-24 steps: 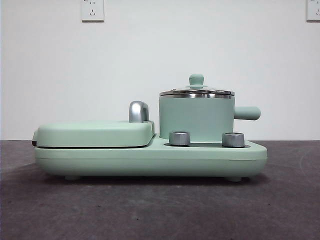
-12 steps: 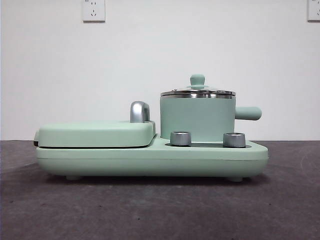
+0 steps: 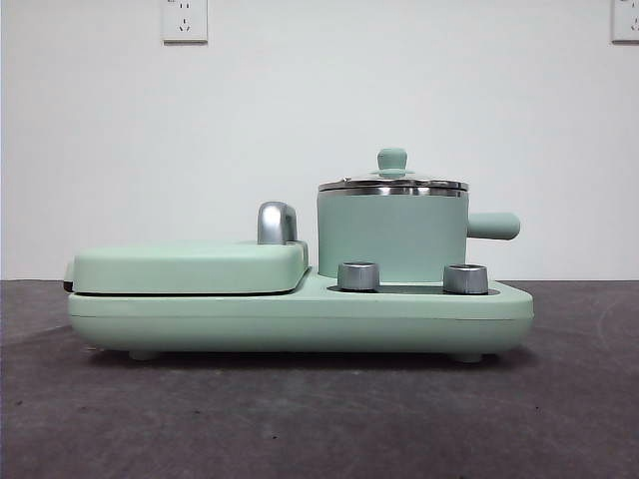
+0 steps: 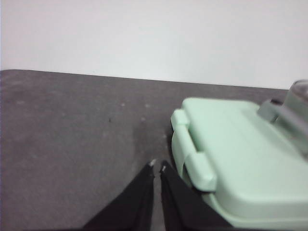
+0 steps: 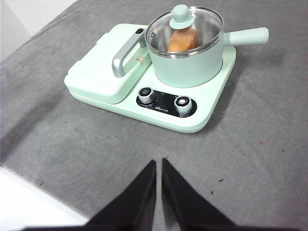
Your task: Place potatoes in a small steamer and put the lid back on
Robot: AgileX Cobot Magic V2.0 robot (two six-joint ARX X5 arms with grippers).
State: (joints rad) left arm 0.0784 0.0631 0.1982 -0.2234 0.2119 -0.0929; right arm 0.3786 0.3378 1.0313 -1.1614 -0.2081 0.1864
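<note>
Inside small steamer (image 5: 188, 62): potato (image 5: 183, 40), lid (image 5: 185, 30) seated. Task looks finished; nothing left. Left gripper (image 4: 157, 166), right gripper (image 5: 159, 162) fingers pressed together, empty.

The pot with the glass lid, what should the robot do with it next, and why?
Probably nothing more than keep both arms back. The potato already lies inside the pot, and the lid sits on its rim. The left gripper and right gripper are shut, empty and away from the pot, so the job looks done.
</note>
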